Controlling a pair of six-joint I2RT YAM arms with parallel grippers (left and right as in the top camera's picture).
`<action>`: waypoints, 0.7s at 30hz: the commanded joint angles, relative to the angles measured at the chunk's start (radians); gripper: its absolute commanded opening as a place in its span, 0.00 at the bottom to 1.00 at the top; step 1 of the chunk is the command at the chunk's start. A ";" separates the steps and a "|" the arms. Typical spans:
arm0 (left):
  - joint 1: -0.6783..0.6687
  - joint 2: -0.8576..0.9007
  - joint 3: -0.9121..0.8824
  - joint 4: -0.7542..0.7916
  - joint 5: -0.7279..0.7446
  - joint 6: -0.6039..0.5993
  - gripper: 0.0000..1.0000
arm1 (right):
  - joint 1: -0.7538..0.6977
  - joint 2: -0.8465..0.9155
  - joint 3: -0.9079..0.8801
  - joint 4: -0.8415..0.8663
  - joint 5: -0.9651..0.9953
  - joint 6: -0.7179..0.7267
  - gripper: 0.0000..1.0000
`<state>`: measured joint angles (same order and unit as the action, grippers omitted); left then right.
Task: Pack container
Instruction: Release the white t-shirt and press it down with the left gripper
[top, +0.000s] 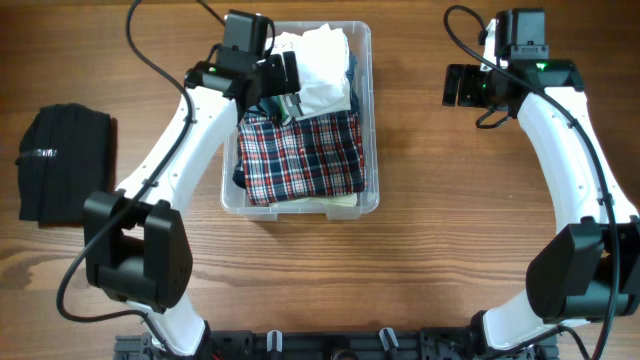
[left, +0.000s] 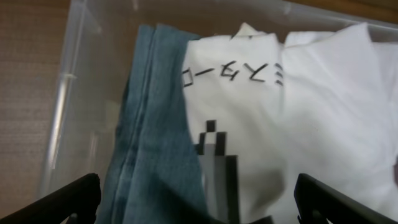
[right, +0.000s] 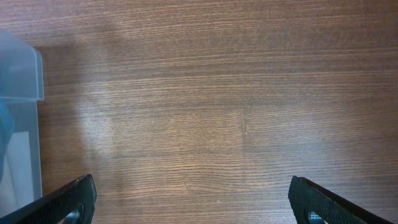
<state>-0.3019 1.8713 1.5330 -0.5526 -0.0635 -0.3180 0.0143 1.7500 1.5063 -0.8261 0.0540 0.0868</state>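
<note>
Left gripper (left: 199, 202) hovering wide over white T-shirt (left: 280, 124) in container (top: 373, 120), right gripper (right: 189, 199) likewise over worktop (right: 217, 93); advising straight vertical lift.

One clear rectangular plastic container (top: 374, 120). Inside it are three folded garments for certain: one red, blue and white plaid shirt (top: 305, 155), one white printed T-shirt (top: 325, 70) and one blue denim piece (left: 149, 124). A pale layer (top: 335, 203) beneath may be a fourth. Outside lies one black folded garment (top: 65, 165). Two white robot arms: left arm (top: 185, 140), right arm (top: 565, 150).

Left hand (left: 198, 200) spread wide, seemingly empty; right hand (right: 191, 199) likewise spread.
</note>
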 joint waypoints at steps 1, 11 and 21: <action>-0.039 -0.035 0.026 0.045 -0.032 0.023 0.99 | -0.001 -0.023 0.018 0.003 0.010 0.018 1.00; -0.101 -0.039 0.026 0.131 -0.009 -0.046 0.88 | -0.001 -0.023 0.018 0.003 0.010 0.019 1.00; -0.165 0.054 0.026 0.205 -0.010 -0.056 0.30 | -0.001 -0.023 0.018 0.003 0.010 0.018 1.00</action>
<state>-0.4633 1.8755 1.5368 -0.3592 -0.0765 -0.3687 0.0143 1.7500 1.5063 -0.8261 0.0540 0.0868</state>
